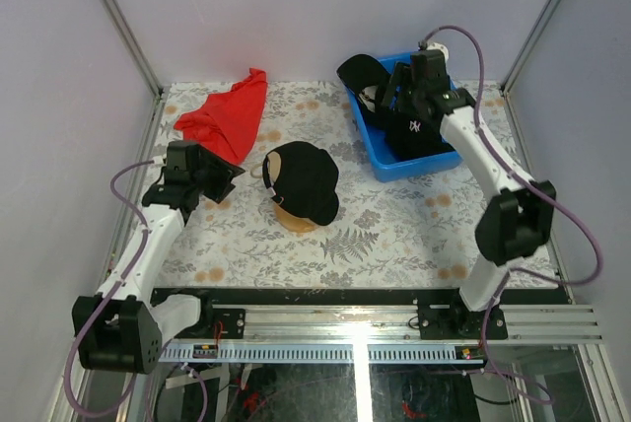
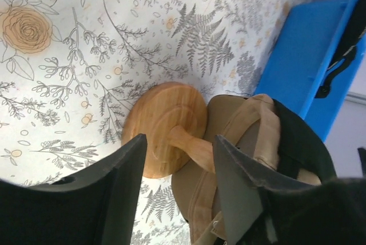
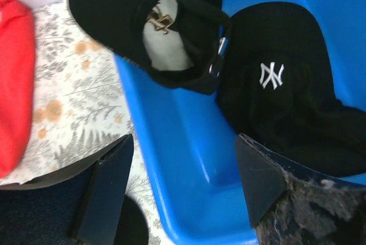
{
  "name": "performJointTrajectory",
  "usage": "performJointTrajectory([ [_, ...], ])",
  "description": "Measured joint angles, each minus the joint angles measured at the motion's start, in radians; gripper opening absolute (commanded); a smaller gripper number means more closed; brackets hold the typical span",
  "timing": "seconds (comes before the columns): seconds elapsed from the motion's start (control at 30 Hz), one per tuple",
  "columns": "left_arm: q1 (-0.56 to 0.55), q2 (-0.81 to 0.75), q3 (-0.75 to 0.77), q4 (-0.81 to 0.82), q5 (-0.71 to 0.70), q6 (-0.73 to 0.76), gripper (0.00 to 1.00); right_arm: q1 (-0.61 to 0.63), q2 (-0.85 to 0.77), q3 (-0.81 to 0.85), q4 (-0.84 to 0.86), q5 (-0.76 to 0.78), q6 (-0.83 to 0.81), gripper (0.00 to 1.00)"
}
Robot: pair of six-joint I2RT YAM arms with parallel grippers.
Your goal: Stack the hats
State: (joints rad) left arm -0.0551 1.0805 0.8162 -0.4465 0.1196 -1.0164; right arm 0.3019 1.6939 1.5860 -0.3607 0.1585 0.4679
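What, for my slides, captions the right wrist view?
Open right claw over blue plastic bin: black logo cap inside, upturned black cap overhanging.

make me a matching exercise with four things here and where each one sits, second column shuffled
1. red cloth
2. logo cap
3. wooden stand
4. upturned black cap

a. middle of the table, under a black cap
b. inside the blue bin
c. over the bin's far corner
d. far-left part of the table

Pairs: 1-d, 2-b, 3-a, 4-c
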Motion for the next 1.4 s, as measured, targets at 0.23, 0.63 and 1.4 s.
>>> performJointTrajectory([
  [0.23,0.005,0.119,0.107,-0.031,0.050,0.079,0.58,-0.090,0.316,0.277,-0.196,0.035,-0.044,0.84],
  [0.63,0.027,0.172,0.151,-0.023,0.081,0.124,0.57,-0.154,0.429,0.272,-0.295,0.064,-0.152,0.90],
  [1.4,0.064,0.146,0.159,-0.056,0.071,0.140,0.55,-0.154,0.614,0.305,-0.241,0.043,-0.151,0.00],
])
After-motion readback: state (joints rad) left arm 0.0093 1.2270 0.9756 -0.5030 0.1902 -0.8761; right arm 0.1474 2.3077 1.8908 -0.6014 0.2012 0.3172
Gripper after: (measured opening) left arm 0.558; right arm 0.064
